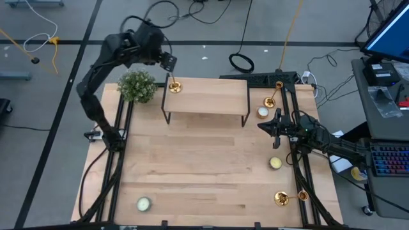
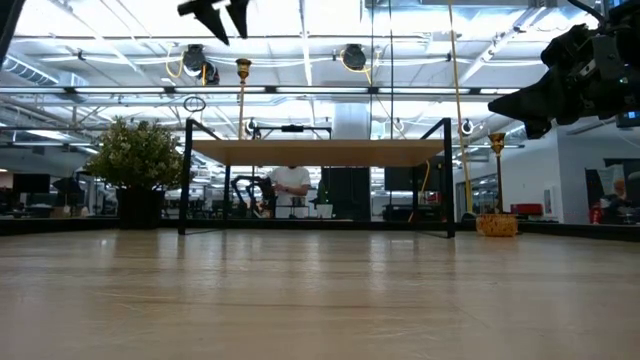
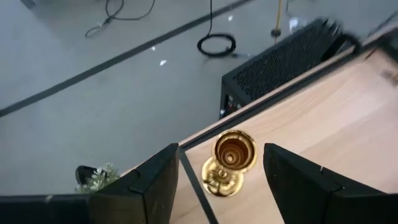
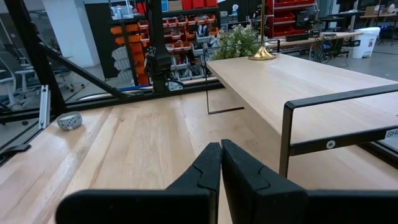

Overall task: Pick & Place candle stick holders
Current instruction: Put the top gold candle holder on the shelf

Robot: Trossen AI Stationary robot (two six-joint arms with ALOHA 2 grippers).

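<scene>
Here left end effector (image 3: pixel 214 186) open, empty, above candlestick (image 3: pixel 230 163) on shelf (image 1: pixel 211 96).

One candle stick holder (image 1: pixel 174 85) stands on the raised shelf's (image 1: pixel 211 96) left end. The plant (image 1: pixel 137 85) sits on the tabletop (image 1: pixel 192 166) just left of the shelf; two more candle stick holders (image 1: pixel 270 101) (image 1: pixel 281 199) stand right of it, one farther forward.

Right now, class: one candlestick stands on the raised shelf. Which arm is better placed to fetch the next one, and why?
Probably the right. Its shut right end effector hangs between the two upright candlesticks on the tabletop. The open left end effector is above the placed candlestick on the shelf.
</scene>
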